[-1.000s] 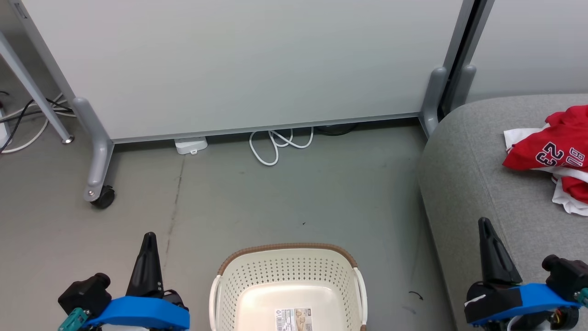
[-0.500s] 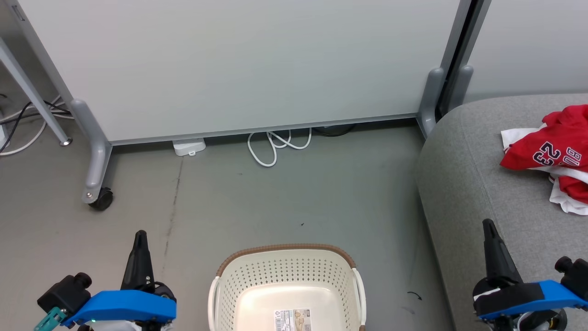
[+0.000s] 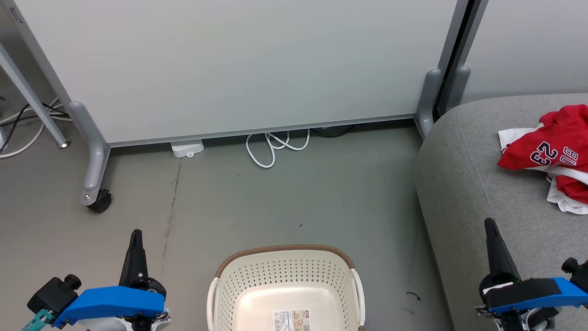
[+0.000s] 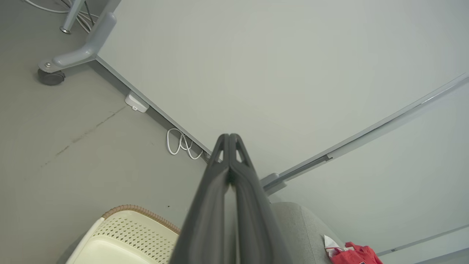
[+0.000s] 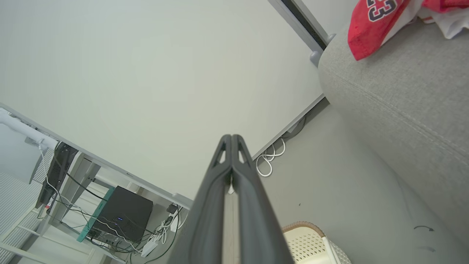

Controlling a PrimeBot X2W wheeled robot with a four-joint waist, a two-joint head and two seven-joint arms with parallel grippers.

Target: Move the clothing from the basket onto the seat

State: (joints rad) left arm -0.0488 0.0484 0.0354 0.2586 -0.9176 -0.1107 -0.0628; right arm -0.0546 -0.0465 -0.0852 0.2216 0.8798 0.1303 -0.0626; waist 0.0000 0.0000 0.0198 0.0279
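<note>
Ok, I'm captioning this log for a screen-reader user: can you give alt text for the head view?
Red clothing lies heaped on the grey sofa at right, while the cream basket at bottom centre has a label on its bare bottom. The left gripper and right gripper point up from the lower corners, fingers together, holding nothing.

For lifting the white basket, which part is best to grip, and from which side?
Probably the right handle, from above with the right gripper: it is a thin white loop standing off the perforated wall of the basket, so jaws could close around it.
</note>
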